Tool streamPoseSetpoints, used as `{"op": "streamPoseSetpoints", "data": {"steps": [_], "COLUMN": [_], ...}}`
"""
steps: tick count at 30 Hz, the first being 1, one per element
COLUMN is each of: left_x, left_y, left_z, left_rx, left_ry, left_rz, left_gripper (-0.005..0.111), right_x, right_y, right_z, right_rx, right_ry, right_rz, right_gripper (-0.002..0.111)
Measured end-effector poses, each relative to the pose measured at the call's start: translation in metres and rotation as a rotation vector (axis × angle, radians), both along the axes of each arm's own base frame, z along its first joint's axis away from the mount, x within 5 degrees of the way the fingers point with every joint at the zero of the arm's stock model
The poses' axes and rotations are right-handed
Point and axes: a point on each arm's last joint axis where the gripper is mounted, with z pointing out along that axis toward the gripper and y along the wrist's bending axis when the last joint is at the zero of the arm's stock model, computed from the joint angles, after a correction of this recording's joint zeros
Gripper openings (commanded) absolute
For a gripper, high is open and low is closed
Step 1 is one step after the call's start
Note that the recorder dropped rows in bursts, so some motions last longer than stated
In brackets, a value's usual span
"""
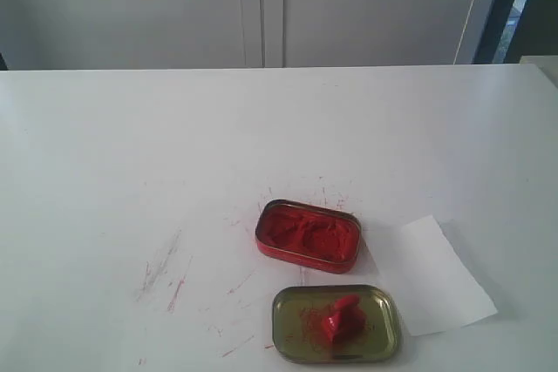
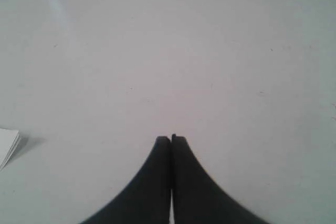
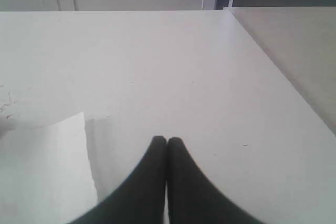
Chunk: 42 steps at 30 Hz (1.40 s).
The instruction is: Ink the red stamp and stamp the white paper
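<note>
The red stamp lies tilted inside the gold-olive lid near the table's front edge. Just behind it stands the red tin of ink paste. The white paper lies flat to the right of both; its far corner also shows in the right wrist view. Neither arm appears in the exterior view. My left gripper is shut over bare tabletop with nothing in it. My right gripper is shut too, hovering just beside the paper's edge.
The white tabletop carries red scratches at the front left. A white cabinet stands behind the table. The table's right edge shows in the right wrist view. A white corner sits at one side of the left wrist view.
</note>
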Motion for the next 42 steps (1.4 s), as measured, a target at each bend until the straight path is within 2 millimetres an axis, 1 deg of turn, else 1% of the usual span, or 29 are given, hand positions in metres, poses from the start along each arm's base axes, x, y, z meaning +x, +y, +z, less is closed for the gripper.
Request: {"op": "streamPoseSetpoints", "data": {"steps": [13, 15, 24, 29, 42], "left_x": [0.0, 0.0, 0.0, 0.0, 0.0], "left_y": [0.0, 0.0, 0.0, 0.0, 0.0], "left_z": [0.0, 0.0, 0.0, 0.0, 0.0], "left_rx": [0.0, 0.0, 0.0, 0.0, 0.0], "left_ry": [0.0, 0.0, 0.0, 0.0, 0.0], "left_rz": [0.0, 0.0, 0.0, 0.0, 0.0], "left_gripper": [0.0, 0.0, 0.0, 0.0, 0.0], "right_x": [0.0, 0.001, 0.002, 0.002, 0.001], "right_y": [0.0, 0.0, 0.002, 0.002, 0.002], "right_z": [0.001, 0.003, 0.038, 0.043, 0.045], "right_rx": [-0.001, -0.003, -0.036, -0.042, -0.044], "right_ry": [-0.006, -0.037, -0.425, -0.47, -0.497], "right_rz": [0.0, 0.002, 0.019, 0.022, 0.023], "right_gripper": [0.0, 0.0, 0.0, 0.0, 0.0]}}
